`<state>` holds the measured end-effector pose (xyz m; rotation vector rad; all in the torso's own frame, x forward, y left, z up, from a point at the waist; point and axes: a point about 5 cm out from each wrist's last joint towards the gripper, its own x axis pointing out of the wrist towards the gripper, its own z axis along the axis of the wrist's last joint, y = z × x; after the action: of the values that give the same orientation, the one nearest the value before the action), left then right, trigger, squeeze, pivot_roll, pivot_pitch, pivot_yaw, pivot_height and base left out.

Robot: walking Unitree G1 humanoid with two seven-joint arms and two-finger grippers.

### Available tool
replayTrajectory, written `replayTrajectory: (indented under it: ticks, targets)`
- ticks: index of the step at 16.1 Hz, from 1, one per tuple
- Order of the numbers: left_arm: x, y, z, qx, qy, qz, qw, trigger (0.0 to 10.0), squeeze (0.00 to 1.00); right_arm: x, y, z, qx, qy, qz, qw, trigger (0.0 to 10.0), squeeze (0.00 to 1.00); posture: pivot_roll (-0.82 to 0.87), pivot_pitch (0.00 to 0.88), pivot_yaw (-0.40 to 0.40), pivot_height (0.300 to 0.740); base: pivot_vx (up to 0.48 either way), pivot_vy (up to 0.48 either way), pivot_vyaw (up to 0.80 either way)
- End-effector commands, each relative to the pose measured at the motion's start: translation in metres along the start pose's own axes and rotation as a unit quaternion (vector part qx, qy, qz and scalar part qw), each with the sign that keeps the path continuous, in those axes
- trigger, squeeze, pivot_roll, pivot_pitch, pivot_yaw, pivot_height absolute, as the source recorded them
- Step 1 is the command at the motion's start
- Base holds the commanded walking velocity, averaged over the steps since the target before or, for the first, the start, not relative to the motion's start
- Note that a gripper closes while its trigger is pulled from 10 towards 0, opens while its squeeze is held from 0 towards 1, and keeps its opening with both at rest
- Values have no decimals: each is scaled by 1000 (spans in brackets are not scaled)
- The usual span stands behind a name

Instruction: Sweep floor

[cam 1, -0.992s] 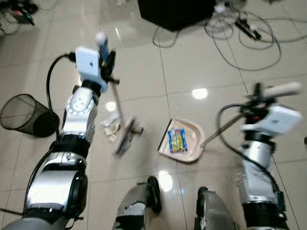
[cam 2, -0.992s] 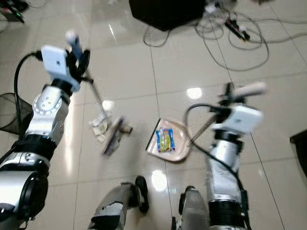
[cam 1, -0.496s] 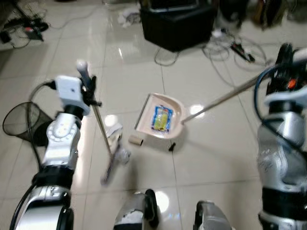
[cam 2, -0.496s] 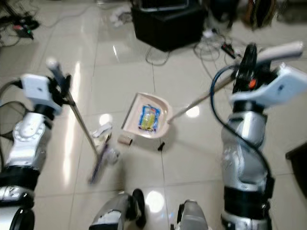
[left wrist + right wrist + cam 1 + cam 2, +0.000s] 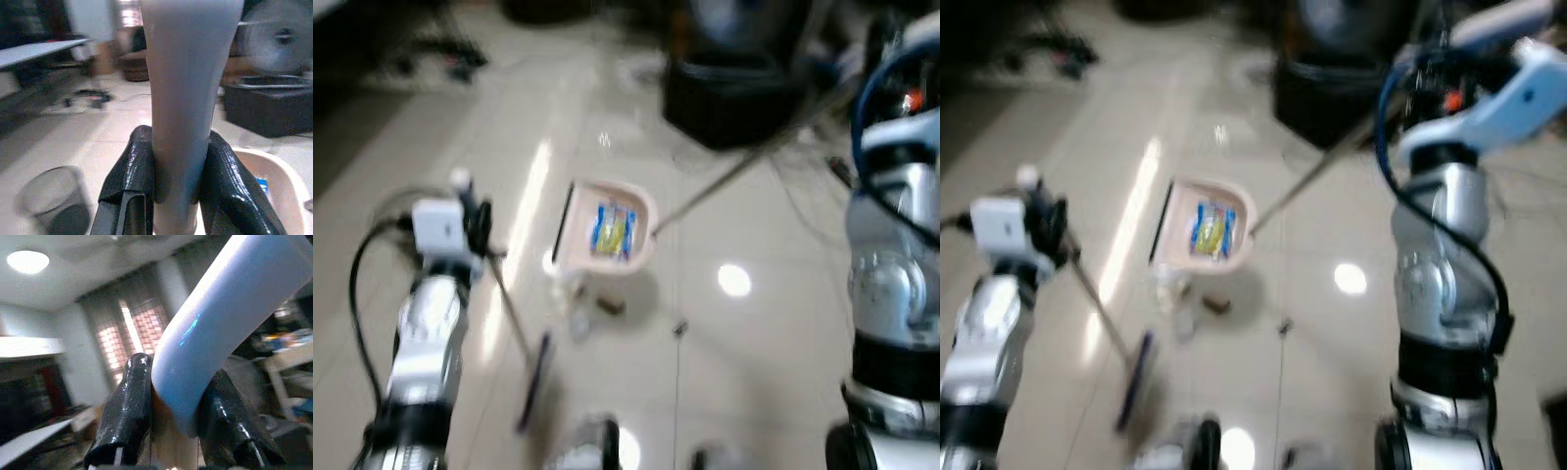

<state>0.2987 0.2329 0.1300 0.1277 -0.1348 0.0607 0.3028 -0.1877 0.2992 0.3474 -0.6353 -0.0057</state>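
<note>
Glossy pale tiled floor (image 5: 754, 352) reflects lights; a black box (image 5: 734, 98) stands behind, a curtained window (image 5: 132, 333) glows beyond.

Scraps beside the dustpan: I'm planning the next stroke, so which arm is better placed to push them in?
Left, probably. The left gripper is shut on the broom, whose head rests on the floor near the scraps. The right gripper is shut on the dustpan handle, keeping the pan by the scraps.

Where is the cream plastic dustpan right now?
The cream plastic dustpan sits ahead of the robot, centre-left in the eye views, holding a blue-and-yellow wrapper, small debris just beneath it.
</note>
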Motion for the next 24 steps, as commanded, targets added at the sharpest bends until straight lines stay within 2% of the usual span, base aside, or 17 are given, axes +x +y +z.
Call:
replayTrajectory:
  ticks: [1, 4, 8, 9, 11, 20, 22, 24]
  targets:
    - [2, 0, 23, 21, -47, 7, 999, 10000, 0, 1, 1, 2, 18, -3, 2, 1000, 10000, 0, -15, 32, 63, 740, 0, 0, 800]
    - [-3, -9, 31, 37, -65, -8, 997, 10000, 0, 6, -1, 1, 29, 1, -9, 1000, 10000, 0, -5, 43, 52, 740, 0, 0, 800]
    - [3, -21, 32, 17, -59, 3, 998, 10000, 0, 14, -2, -5, 24, 5, -14, 1000, 10000, 0, -23, 66, 60, 740, 350, 0, 800]
    - [2, -30, 33, 19, -57, -5, 998, 10000, 0, 16, -2, -7, 21, 9, -13, 1000, 10000, 0, -22, 70, 57, 740, 390, 0, 800]
    - [0, -37, 32, 20, -56, -19, 998, 10000, 0, 17, -1, -9, 21, 11, -12, 1000, 10000, 0, -16, 74, 46, 740, 394, 0, 800]
    - [2, -35, 32, 24, -48, -11, 998, 10000, 0, 18, 9, -19, 26, 23, 4, 999, 10000, 0, -6, 73, 47, 740, 395, 0, 788]
    - [2, -35, 33, 25, -48, -9, 999, 10000, 0, 19, 7, -18, 46, 17, 1, 999, 10000, 0, -7, 72, 50, 740, 396, 0, 0]
    - [3, -35, 33, 25, -48, -10, 999, 10000, 0, 20, 6, -17, 42, 15, 0, 999, 10000, 0, -7, 71, 51, 740, 398, 0, 0]
